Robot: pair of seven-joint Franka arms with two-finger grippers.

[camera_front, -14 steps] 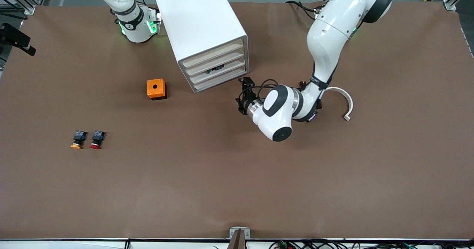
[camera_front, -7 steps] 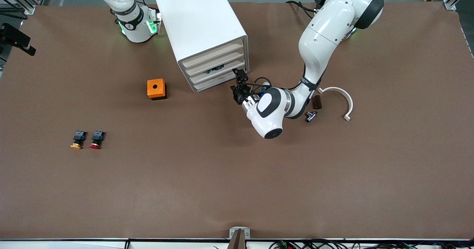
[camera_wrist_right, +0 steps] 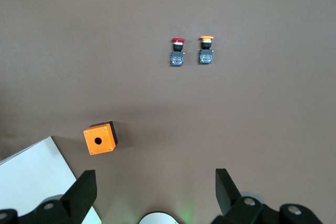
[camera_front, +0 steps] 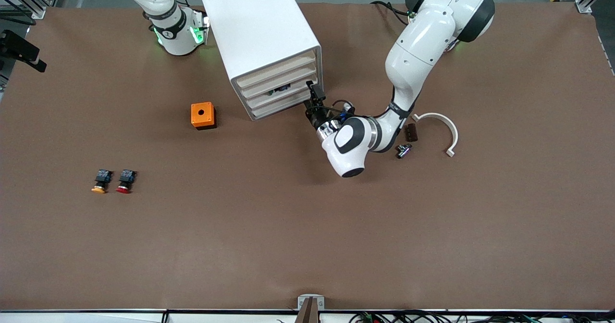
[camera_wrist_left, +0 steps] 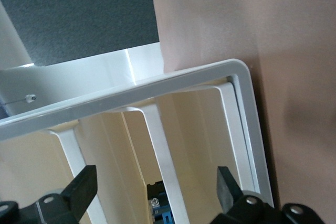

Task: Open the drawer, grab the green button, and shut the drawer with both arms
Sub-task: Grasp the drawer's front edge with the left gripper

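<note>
The white cabinet (camera_front: 262, 34) stands near the robots' bases, with four cream drawer fronts alike. The third drawer (camera_front: 284, 97) shows a dark gap above its front. A black-and-blue body (camera_front: 279, 90) shows in that gap, also in the left wrist view (camera_wrist_left: 160, 209); its cap is hidden, so I cannot confirm it is the green button. My left gripper (camera_front: 314, 98) is open, right at the drawer fronts' corner toward the left arm's end; in its wrist view (camera_wrist_left: 155, 192) the fingers straddle the drawer fronts (camera_wrist_left: 199, 140). My right gripper (camera_wrist_right: 152, 182) is open, high over the table, waiting.
An orange box (camera_front: 202, 115) sits beside the cabinet. A yellow-capped button (camera_front: 99, 181) and a red-capped button (camera_front: 125, 181) lie toward the right arm's end. A white curved piece (camera_front: 444, 126), a brown block (camera_front: 410, 132) and a small dark part (camera_front: 403, 150) lie by the left arm.
My left gripper has moved from over the table up to the cabinet's drawer fronts. The arm's shift uncovered the brown block and small dark part. The right arm has not moved.
</note>
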